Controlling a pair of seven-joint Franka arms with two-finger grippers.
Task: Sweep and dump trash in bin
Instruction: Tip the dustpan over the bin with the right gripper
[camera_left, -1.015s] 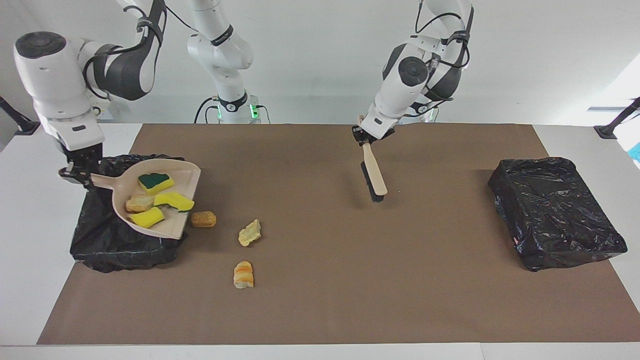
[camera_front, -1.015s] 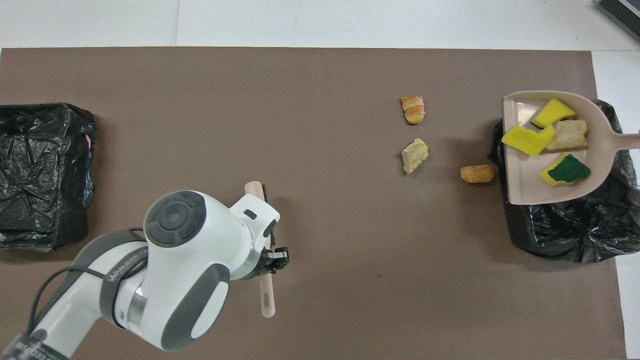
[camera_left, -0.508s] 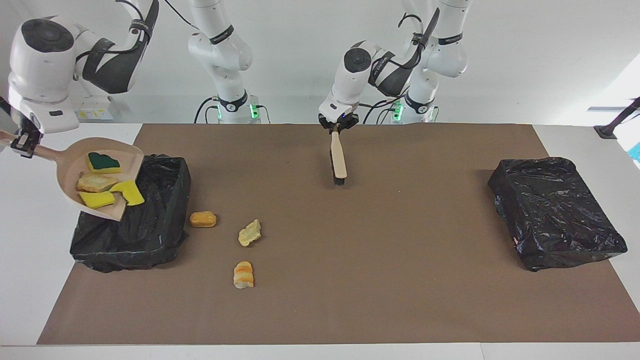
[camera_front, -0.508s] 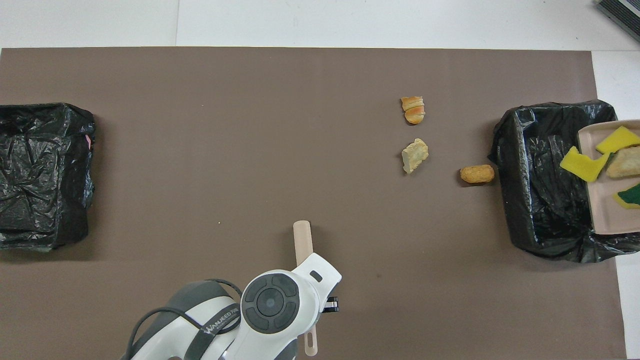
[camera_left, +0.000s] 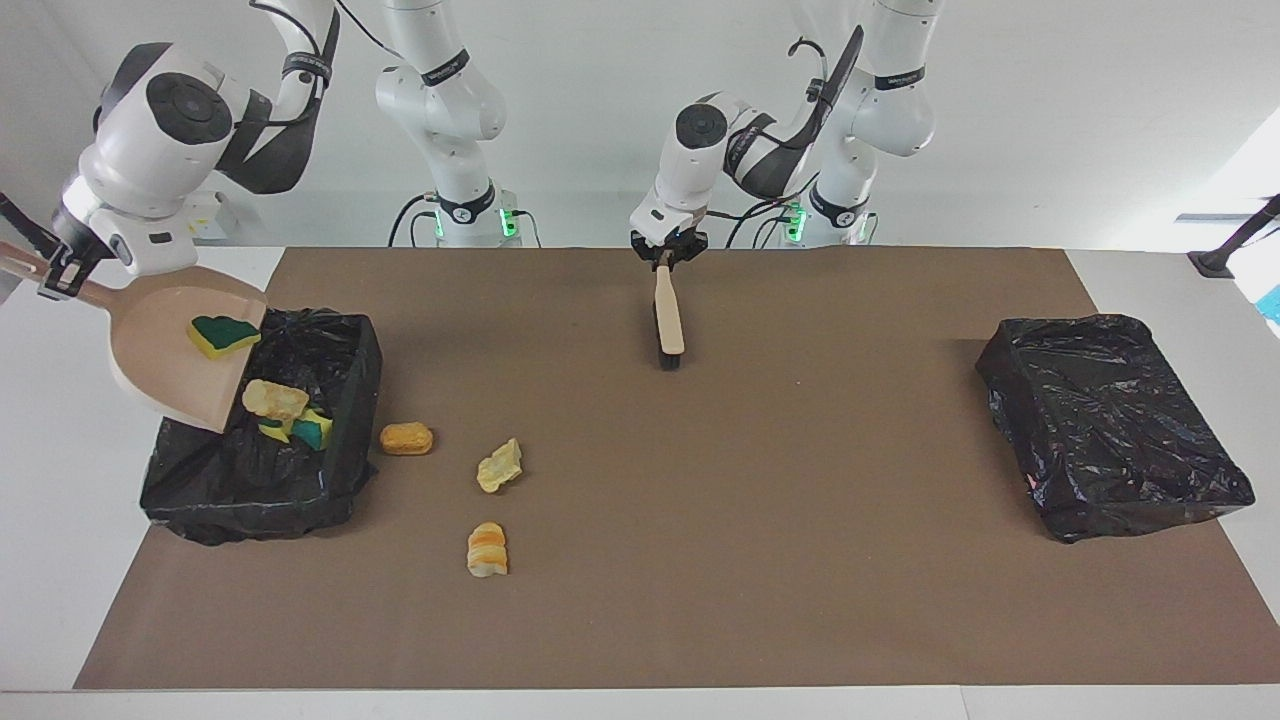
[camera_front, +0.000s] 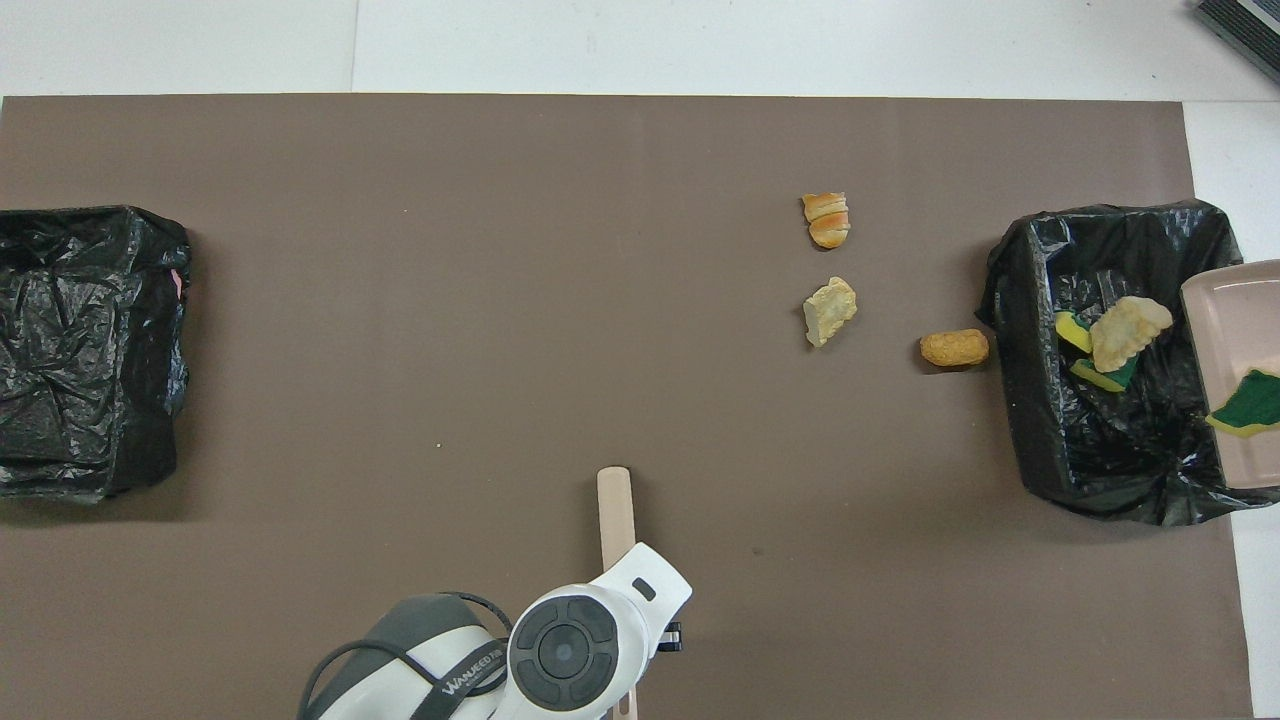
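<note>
Facing view. The right gripper (camera_left: 62, 275) is gripping the handle of the dustpan (camera_left: 170, 350), fingers closed on it, and is tilting it over the bin (camera_left: 330, 470) at the right arm's end. One green-backed sponge piece (camera_left: 224, 334) is lying at the pan's lip; a tan chunk (camera_left: 272, 398) and two sponge pieces (camera_left: 305, 428) are lying in the bin below that lip. Three scraps are lying on the mat beside the bin: orange chunk (camera_left: 406, 438), pale chunk (camera_left: 499, 465), striped chunk (camera_left: 487, 549). The left gripper (camera_left: 665, 252), closed on the brush (camera_left: 668, 320), is setting it down at the mat's back edge. A second bin (camera_left: 1110, 440) sits unused. Judged: roughly half done; three scraps need sweeping.
</note>
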